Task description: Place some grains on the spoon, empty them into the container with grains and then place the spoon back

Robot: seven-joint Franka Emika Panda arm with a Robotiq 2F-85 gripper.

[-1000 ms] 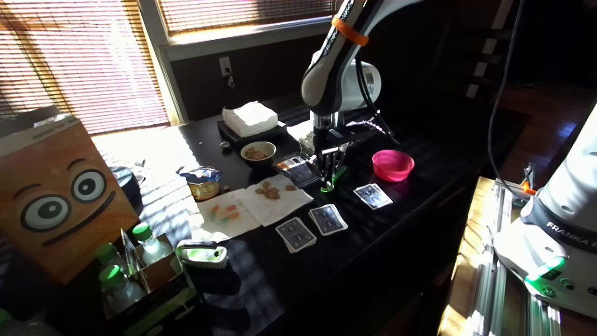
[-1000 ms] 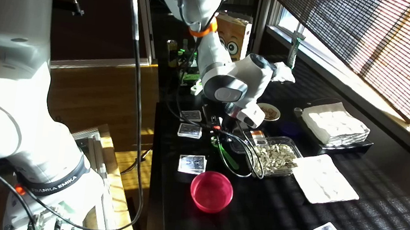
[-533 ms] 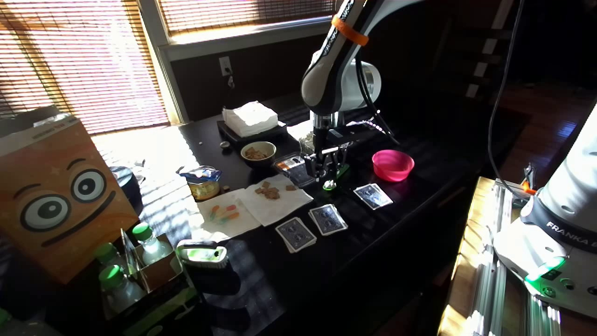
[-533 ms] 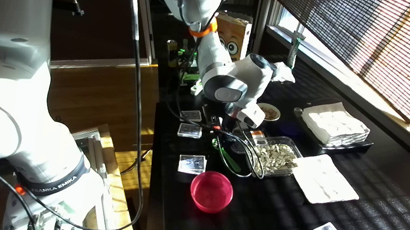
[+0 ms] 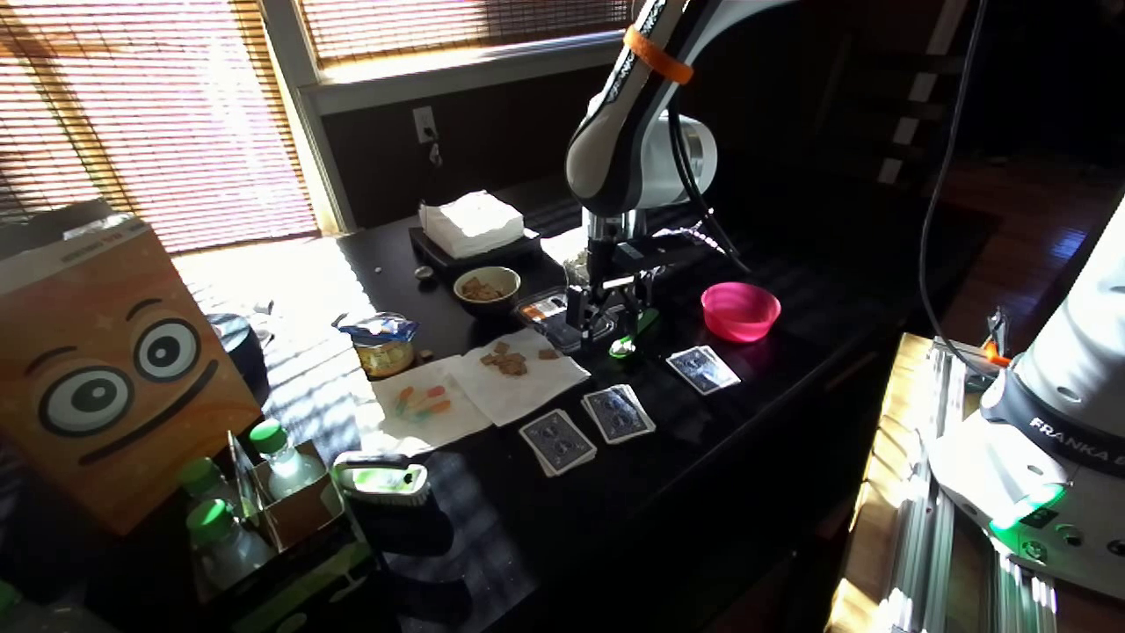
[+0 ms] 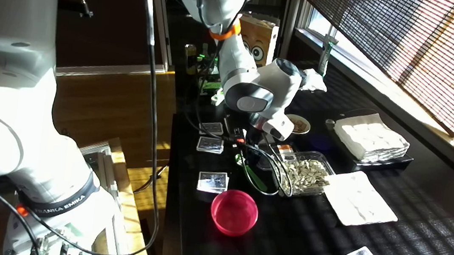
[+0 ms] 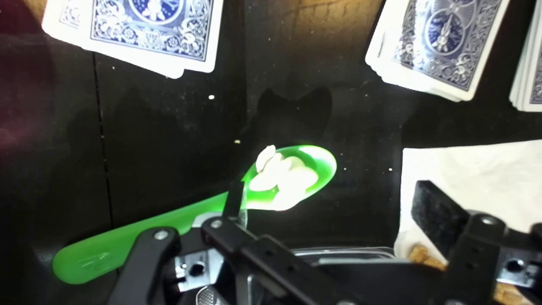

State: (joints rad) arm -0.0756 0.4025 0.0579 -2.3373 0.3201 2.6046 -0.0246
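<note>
Now gripper (image 7: 332,186) is spread wide, nothing pinched. Spoon (image 7: 207,204), loaded with grains (image 7: 292,176), is seen on the table (image 7: 161,140); in the wrist view handle (image 7: 118,243) is pointed near left, scoop end (image 7: 326,165) far right, roughly along the opening, so a turn is probably needed for pinching.

The spoon (image 7: 182,218) is glossy plastic on a shiny surface (image 6: 299,242). Near the spoon, the container (image 6: 310,192) is clear plastic, the playing cards (image 7: 156,36) glossy, the napkin (image 7: 478,178) matt paper. The hand (image 7: 332,201) pairs matt parts with polished metal.
</note>
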